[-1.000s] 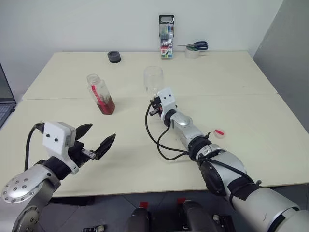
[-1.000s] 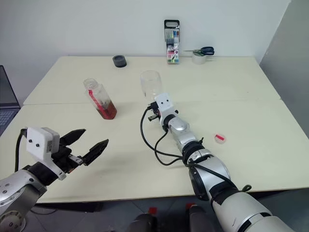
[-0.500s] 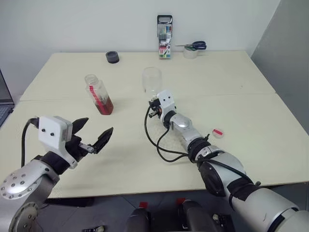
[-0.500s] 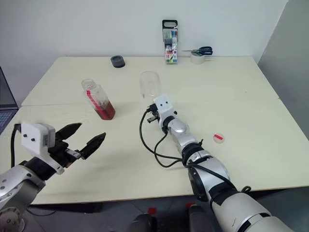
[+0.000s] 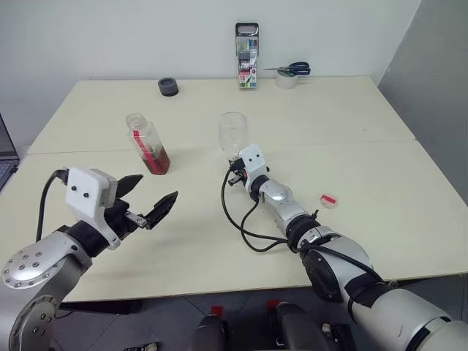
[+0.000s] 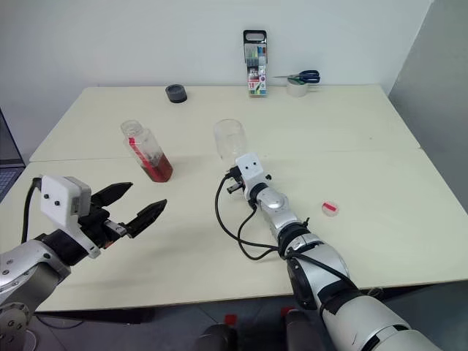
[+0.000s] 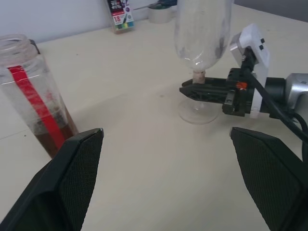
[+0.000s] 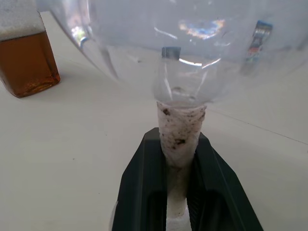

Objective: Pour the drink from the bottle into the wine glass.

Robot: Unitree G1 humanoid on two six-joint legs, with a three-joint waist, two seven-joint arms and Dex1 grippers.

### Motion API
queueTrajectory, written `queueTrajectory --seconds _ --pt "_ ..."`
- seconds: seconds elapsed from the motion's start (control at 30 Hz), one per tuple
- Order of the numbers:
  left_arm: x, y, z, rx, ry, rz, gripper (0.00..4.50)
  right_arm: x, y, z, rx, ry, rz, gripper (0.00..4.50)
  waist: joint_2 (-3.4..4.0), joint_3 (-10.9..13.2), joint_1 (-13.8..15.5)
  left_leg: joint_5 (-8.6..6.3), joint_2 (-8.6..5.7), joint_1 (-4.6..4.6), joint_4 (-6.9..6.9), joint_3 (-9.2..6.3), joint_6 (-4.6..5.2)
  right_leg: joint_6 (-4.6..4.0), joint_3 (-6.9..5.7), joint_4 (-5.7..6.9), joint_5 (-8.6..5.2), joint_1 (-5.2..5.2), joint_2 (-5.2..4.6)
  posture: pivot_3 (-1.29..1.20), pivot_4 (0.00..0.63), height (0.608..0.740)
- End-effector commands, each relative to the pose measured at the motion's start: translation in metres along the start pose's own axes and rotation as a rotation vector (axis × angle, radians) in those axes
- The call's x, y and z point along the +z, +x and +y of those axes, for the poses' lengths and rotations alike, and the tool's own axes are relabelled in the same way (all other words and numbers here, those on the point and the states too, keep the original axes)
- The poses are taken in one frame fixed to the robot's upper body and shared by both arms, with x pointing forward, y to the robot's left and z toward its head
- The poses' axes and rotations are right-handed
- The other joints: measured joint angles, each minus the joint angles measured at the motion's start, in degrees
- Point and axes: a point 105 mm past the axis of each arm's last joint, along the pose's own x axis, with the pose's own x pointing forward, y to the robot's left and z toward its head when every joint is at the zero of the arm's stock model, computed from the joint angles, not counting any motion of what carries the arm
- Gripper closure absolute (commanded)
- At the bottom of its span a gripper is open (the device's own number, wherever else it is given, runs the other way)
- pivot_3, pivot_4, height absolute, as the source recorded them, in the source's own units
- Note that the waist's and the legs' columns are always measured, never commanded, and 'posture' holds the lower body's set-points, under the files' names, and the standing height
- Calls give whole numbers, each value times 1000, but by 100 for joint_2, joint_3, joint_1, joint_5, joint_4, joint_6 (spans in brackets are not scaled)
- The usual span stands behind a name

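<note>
The bottle (image 5: 148, 141) stands uncapped on the table at the left, with a red label strip. The brown drink (image 5: 158, 160) fills its lower part. The clear wine glass (image 5: 232, 131) stands empty at the table's middle, its foot (image 7: 197, 112) at the tabletop. My right gripper (image 7: 204, 91) is shut on the glass's stem (image 8: 180, 130), one black finger on either side. My left gripper (image 5: 156, 191) hovers open in front of the bottle, nearer me, with nothing between its fingers.
A small whitish cap with a red strip (image 5: 330, 199) lies to the right of my right arm. At the back edge are a black round lid (image 5: 168, 86), a marker pack (image 5: 248, 66) and a tape roll with scissors (image 5: 289, 76). A laptop edge (image 5: 4, 150) shows far left.
</note>
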Motion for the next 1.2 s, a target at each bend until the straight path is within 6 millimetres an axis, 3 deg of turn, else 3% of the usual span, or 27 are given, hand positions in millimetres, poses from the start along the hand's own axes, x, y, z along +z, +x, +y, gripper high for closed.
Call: queueTrajectory --seconds 0.03,0.07,0.4,0.57,0.73,0.83,0.97,1.2 --pt "7 2 -2 -19 19 -18 0 -5 2 16 21 51 11 3564 0 0 0 0 0 0 0 -1 0 0 -1 0 0 0 0 0 150 740" --pt "7 2 -2 -20 19 -18 0 -6 2 16 20 53 13 3378 0 0 1 0 0 0 0 -2 0 0 -2 0 0 1 0 0 150 740" --pt "1 6 1 -35 1 -11 0 -10 -2 15 50 56 9 14 0 0 0 0 -1 0 0 0 0 0 -1 0 0 0 0 0 150 740" --pt "-3 13 12 -3 -17 -26 0 -28 -20 -1 89 62 22 14 -2 -1 8 0 0 0 1 0 0 0 -5 -2 0 4 0 0 150 740" --pt "-8 20 30 84 -4 -34 0 -27 -44 -31 94 45 -27 14 -2 -2 68 0 -1 4 3 -6 1 2 -9 -4 -1 14 0 0 150 740" --pt "-15 26 42 167 -19 -46 0 -8 -68 -48 110 23 -77 14 -2 -2 154 0 -4 0 6 -21 1 3 -11 -8 -1 17 -2 0 150 740" --pt "-26 29 51 265 -39 -55 0 15 -99 -51 169 -24 -70 14 3 1 152 0 0 -4 5 -18 1 4 -9 -5 -1 9 -12 0 150 740" --pt "-35 36 66 372 -93 -89 0 81 -156 -23 472 -22 -70 14 5 2 151 -13 6 0 3 -22 23 4 -14 -2 -1 9 -6 0 150 740"
